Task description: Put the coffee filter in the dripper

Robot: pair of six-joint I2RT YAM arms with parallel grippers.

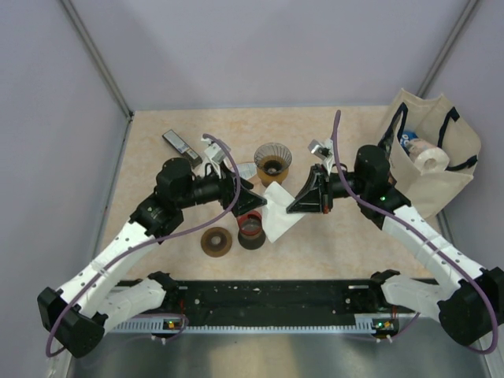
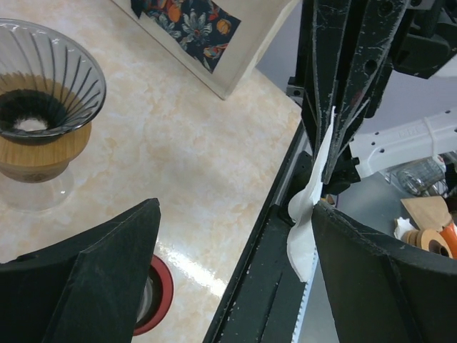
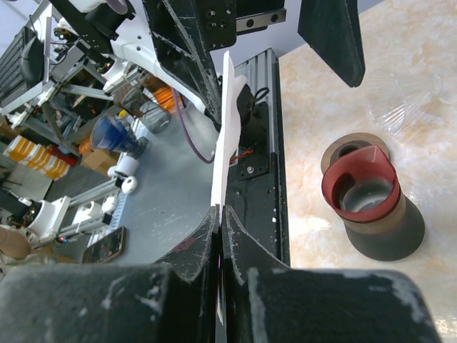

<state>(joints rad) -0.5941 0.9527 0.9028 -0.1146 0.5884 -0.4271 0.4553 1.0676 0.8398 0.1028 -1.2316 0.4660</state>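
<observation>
Pinching right gripper point(image 3: 218, 213) jaws clamp the white coffee filter point(image 3: 223, 136) by one edge and hold it upright above the table. The filter's free edge reaches between the widely spread jaws of the left gripper point(image 2: 235, 207), close beside one finger. Beyond both sets of jaws stands the glass dripper point(image 1: 272, 162); a red-rimmed dark cup point(image 1: 252, 231) sits under the left jaws.

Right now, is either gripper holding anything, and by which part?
The right gripper pinches the paper coffee filter by its edge; the left gripper is open, gripping nothing.
</observation>
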